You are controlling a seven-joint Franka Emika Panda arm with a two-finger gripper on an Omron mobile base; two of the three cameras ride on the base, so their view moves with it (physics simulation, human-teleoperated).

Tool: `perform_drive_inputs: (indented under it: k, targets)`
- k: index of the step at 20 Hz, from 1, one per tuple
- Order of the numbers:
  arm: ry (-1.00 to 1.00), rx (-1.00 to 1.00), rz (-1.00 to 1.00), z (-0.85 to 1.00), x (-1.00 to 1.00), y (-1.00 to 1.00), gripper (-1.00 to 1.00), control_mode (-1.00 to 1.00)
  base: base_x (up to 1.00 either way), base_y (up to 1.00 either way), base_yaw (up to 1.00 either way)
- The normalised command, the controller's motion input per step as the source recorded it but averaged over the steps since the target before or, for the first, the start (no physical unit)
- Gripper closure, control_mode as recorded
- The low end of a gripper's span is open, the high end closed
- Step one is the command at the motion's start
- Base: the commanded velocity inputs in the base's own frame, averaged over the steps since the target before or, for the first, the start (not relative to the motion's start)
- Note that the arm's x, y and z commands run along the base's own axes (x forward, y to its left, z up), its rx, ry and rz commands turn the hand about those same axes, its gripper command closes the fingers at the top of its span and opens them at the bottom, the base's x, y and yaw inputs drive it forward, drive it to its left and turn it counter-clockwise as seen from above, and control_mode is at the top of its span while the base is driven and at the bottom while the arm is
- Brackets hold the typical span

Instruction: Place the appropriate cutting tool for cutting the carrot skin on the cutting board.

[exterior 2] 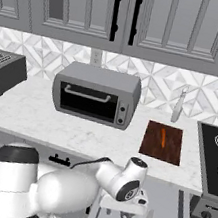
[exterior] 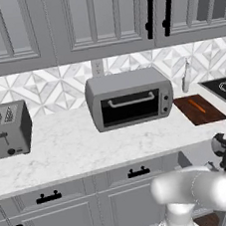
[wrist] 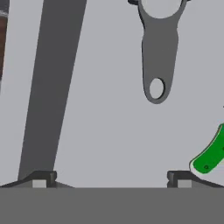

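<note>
The claw [wrist: 109, 178] hangs wide open and empty over the open drawer [wrist: 109, 131], the peeler [wrist: 158, 48] lying just beyond its tips. The green-handled tool [wrist: 211, 155] lies near on the right; drifting that way could grab it instead. The cutting board [exterior 2: 162, 142] with the carrot [exterior 2: 163, 137] waits on the counter [exterior 2: 53, 121].

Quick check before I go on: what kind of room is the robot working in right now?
A home-style kitchen, rendered. A toaster oven and a toaster stand on a pale marble counter under grey wall cabinets, and a black glass stovetop sits past the cutting board.
</note>
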Motion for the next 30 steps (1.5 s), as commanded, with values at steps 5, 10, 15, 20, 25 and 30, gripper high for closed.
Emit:
perform_drive_inputs:
  k: [5, 10, 15, 20, 25, 30]
  targets:
    - [0.00, 0.01, 0.04, -0.01, 0.39, -0.15, -1.00, -1.00, 0.00, 0.00, 0.00]
    - [0.00, 0.01, 0.04, -0.10, 0.20, -0.33, -1.00, -1.00, 0.00, 0.00, 0.00]
    - [0.00, 0.06, 0.00, -0.24, 0.18, -0.06, -1.00, -1.00, 0.00, 0.00, 0.00]
    - [0.00, 0.03, 0.00, -0.30, 0.28, 0.00, -1.00, -1.00, 0.00, 0.00, 0.00]
    - [0.00, 0.00, 0.00, -0.39, 0.18, 0.00, -1.00, -1.00, 0.00, 0.00, 0.00]
    - [0.00, 0.00, 0.00, -0.39, 0.21, 0.00, -1.00, -1.00, 0.00, 0.00, 0.00]
